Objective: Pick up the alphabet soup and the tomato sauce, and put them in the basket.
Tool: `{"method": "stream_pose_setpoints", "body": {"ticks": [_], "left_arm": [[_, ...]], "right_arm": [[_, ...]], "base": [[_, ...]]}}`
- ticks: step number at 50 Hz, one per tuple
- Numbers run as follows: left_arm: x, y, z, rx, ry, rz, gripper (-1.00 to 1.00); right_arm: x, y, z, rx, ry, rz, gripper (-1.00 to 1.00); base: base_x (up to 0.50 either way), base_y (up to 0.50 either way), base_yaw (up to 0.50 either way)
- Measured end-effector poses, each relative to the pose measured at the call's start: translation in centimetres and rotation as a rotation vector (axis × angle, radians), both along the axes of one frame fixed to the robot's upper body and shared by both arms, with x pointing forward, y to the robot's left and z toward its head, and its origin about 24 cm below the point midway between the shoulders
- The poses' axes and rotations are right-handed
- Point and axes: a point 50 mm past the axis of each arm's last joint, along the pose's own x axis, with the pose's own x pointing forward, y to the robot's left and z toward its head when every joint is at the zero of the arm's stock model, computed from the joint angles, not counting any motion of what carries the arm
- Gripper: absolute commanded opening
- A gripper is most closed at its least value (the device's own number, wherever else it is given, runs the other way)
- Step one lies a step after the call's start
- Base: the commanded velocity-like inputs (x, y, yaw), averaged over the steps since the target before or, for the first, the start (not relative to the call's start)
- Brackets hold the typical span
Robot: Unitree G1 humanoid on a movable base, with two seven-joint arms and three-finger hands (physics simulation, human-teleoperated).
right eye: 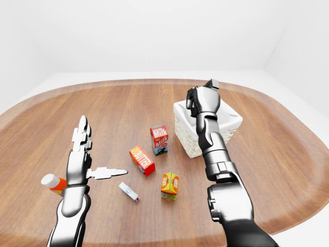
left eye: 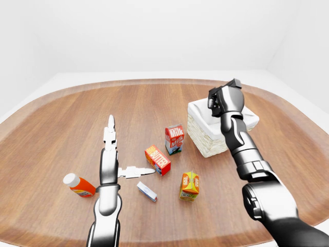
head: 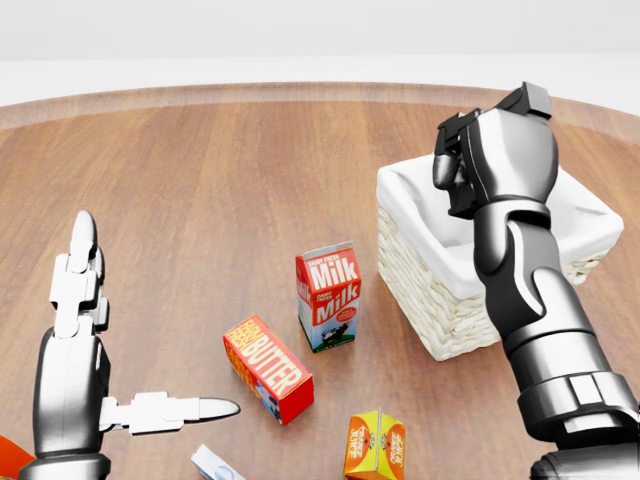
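1. White walls and a pale floor surrounded a broad oval wooden counter (left eye: 61, 123) with a raised rim.
2. On the right of the head view stood a woven basket (head: 425, 300) with a white cloth lining, upright on the counter.
3. The right hand (head: 490, 165) was raised over the basket's opening, its dark fingers (head: 450, 175) curled inward; whether they held anything could not be told, since the hand's own bulk hid the palm.
4. The left hand (head: 85, 330) hovered at the lower left of the head view, its fingers spread open and gripping nothing: two pointed up and one (head: 175, 410) pointed right toward the cartons.
5. A milk carton (head: 328, 296) stood upright just left of the basket, apart from it.
6. Below and left of the milk lay a red butter box (head: 267, 368) on its side, near the tip of the left hand's outstretched finger but not touching it.
7. An orange and yellow carton (head: 374, 445) stood near the bottom edge of the head view, below the basket.
8. A small white and blue box (left eye: 147, 191) lay flat between the butter box and the left arm.
9. A red-orange bottle with a white cap (left eye: 78, 186) lay tipped on the counter to the left of the left arm.
10. Neither the alphabet soup nor the tomato sauce could be made out in any view.
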Motion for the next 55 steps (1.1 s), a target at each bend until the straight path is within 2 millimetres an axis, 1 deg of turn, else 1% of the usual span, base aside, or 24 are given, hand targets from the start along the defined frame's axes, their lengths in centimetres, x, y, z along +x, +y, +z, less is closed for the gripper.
{"method": "stream_pose_setpoints", "body": {"ticks": [13,23,35,55], "left_arm": [[0.0,0.0,0.1,-0.002,-0.003,0.0,1.0],[0.1,0.0,0.0,-0.003,-0.001,0.001,1.0],[0.0,0.0,0.0,-0.003,0.0,-0.001,1.0],[0.0,0.0,0.0,-0.003,0.002,-0.002,1.0]], "right_arm": [[1.5,0.2,0.1,-0.093,-0.012,-0.06,-1.0],[2.2,0.5,0.3,-0.165,0.045,-0.083,-1.0],[2.6,0.5,0.2,-0.225,0.1,-0.117,-1.0],[2.8,0.5,0.2,-0.259,0.136,-0.149,-1.0]], "base": [[0.0,0.0,0.0],[0.0,0.0,0.0],[0.0,0.0,0.0],[0.0,0.0,0.0]]}}
